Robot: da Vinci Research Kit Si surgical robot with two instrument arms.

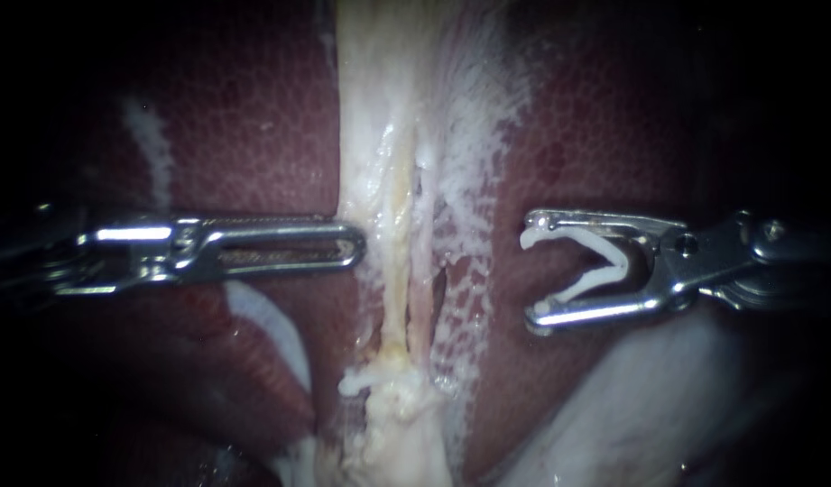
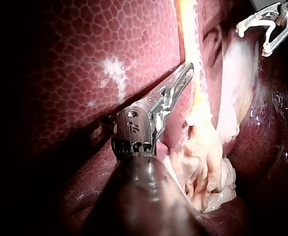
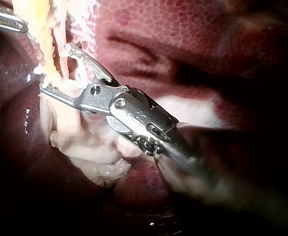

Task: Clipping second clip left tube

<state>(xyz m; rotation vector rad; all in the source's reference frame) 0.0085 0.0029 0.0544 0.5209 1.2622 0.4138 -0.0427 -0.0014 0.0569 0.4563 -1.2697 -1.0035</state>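
Closest to the lens, my left instrument point(image 1: 352, 245), a steel shaft ending in slotted jaws, crosses the dark red, mottled liver point(image 1: 253, 117). Its jaws lie pressed together with nothing seen between them, and the tip touches the left edge of the pale, frayed tissue band point(image 1: 370, 108). Two strands run within that band: the yellowish left tube point(image 1: 393, 271) and, just beside it, a pinker right tube point(image 1: 420, 298). I see a white clip low on the left tube. Right of the band, near but apart, my right instrument point(image 1: 534, 269) stands with jaws wide, each bearing on one leg of the white V-shaped clip point(image 1: 618, 261) they hold.

To reach the left tube, I judge, that clip must pass webby membrane and the right tube. It may snare both tubes, or membrane only, and a jaw tip could dig into the liver behind. Ungripped, the tube may roll away.

Both shafts vanish into darkness, the band runs off the view's top and bottom, and the tubes' far side is hidden. The right wrist view does not show how near the jaws stand to the band.
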